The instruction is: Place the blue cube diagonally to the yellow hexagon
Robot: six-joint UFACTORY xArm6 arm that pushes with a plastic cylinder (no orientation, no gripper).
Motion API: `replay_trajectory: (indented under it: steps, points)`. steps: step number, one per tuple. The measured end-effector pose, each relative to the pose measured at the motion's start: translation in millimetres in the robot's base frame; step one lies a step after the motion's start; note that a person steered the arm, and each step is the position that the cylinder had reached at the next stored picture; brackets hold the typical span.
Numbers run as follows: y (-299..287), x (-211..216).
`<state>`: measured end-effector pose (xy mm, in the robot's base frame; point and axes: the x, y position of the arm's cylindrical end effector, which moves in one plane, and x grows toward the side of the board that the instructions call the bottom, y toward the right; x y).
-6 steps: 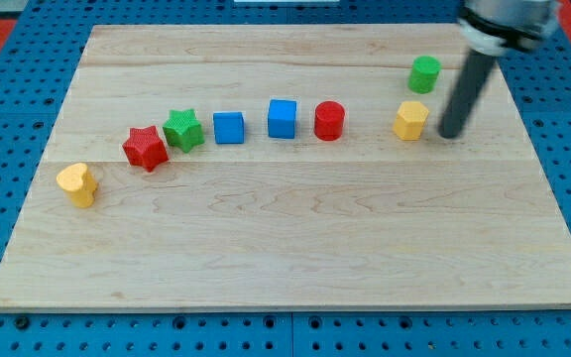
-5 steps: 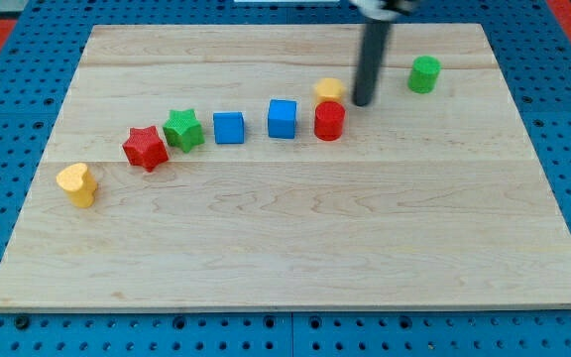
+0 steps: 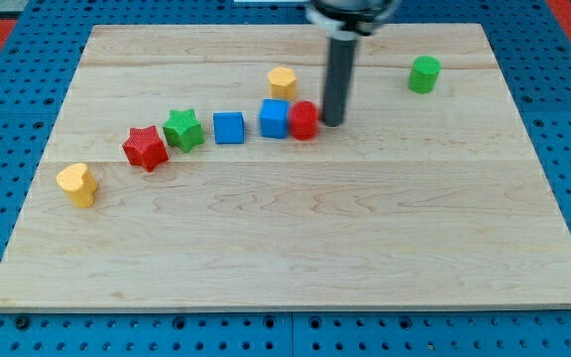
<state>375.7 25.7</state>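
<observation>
Blue cube point(image 3: 275, 118) sits just below-left of the yellow hexagon point(image 3: 283, 82) — near-diagonal — as my tip point(image 3: 332, 123), a jawless bare rod, presses the red cylinder point(image 3: 304, 120) against it — next, judge spacing and nudge lightly.

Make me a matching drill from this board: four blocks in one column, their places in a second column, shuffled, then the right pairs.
Blocks:
1. yellow hexagon
2. red cylinder
3. green cylinder
4. yellow heart

Places:
A. nearest the board's left edge in the view
B. up near the board's right corner
C. directly left of my tip, against a blue cube
D. above that blue cube, apart from it

Pairs: 1-D, 2-C, 3-B, 4-A
</observation>
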Motion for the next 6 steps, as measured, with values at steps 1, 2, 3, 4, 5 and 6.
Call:
replay_trajectory:
  steps: [1,2,3,4,5,6]
  points:
    - [-25,-4]
    - [-31,1]
    - [1,63]
    - [-54,51]
    - [-103,8]
    - [-116,-3]
